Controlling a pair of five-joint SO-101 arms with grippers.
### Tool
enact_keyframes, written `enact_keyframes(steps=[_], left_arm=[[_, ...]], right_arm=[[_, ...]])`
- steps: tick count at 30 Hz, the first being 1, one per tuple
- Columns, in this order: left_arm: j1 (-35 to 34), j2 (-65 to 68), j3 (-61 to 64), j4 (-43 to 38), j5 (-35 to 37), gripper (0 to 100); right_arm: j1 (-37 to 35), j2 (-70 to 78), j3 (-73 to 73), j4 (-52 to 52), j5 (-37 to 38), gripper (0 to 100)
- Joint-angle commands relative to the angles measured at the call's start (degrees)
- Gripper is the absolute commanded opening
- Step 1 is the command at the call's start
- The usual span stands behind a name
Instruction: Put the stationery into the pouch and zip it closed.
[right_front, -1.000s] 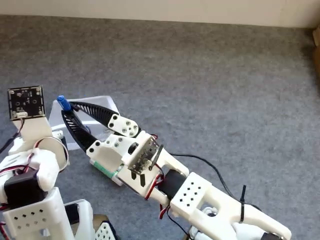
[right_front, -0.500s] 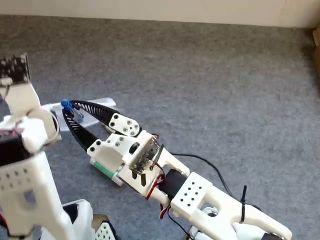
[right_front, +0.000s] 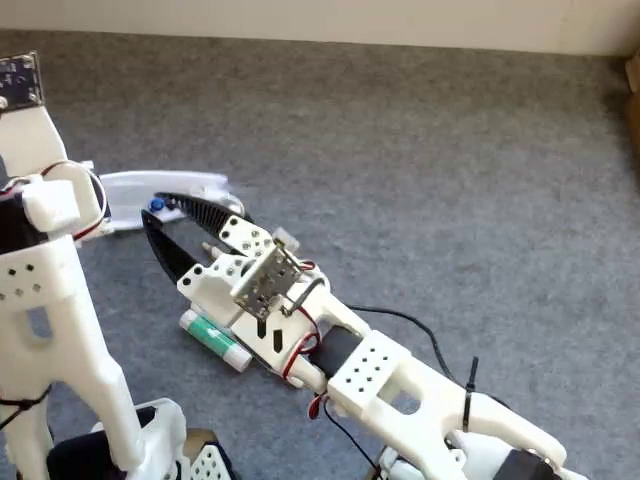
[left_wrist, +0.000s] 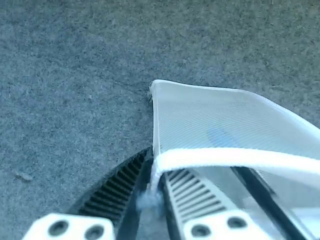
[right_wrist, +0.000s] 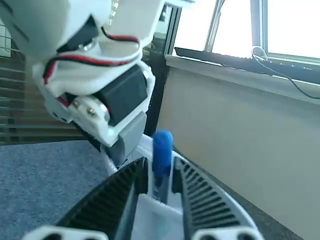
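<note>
Two pincers meet at ten o'clock in the high view. The left pincer (left_wrist: 155, 167) is clenched on the rim of the white mesh pouch (left_wrist: 215, 125). The right pincer (right_wrist: 160, 175) is letting go of a blue pen (right_wrist: 162, 147) between its ribbed fingers. The pen's end touches the pouch, but I cannot tell whether it is inside. A green-and-white stick (right_front: 212, 338) lies on the grey carpet (right_front: 450, 150) at seven o'clock, under the right arm's wrist.

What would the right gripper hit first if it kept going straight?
Probably the pouch, close at the right gripper's tips and its blue pen; the left arm looms behind, though depth is unclear.
</note>
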Motion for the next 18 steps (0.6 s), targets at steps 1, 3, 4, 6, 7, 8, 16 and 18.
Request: enact_keyframes(steps=[1,3,4,6,7,8,16,18], left_arm=[[1.01,1.27,-4.79,-0.35,2.37,1],[1.01,1.8,-5.76,-0.35,2.37,1],[0.84,1.8,-5.76,-0.35,2.37,1],[0.84,1.8,-5.41,-0.26,2.46,1],[0.92,1.98,-5.32,0.0,2.46,1],[0.92,2.07,-5.23,0.0,2.46,1],[-0.48,1.63,-1.8,-0.35,2.46,1],[-2.59,1.63,-1.8,-0.35,2.81,1]], right_arm=[[0.48,-0.75,-2.95,-1.01,0.26,14.6],[0.48,-0.75,-3.21,-0.92,0.26,14.6],[0.66,-0.75,-3.38,-0.31,0.26,14.6],[0.75,-0.84,-3.91,3.65,0.26,14.6],[0.75,-0.84,-5.05,5.76,0.26,14.6],[0.75,-0.84,-6.2,7.96,0.26,14.6],[0.75,-0.75,-16.57,28.26,0.18,14.6],[0.84,-0.66,-20.09,34.68,0.18,14.6]])
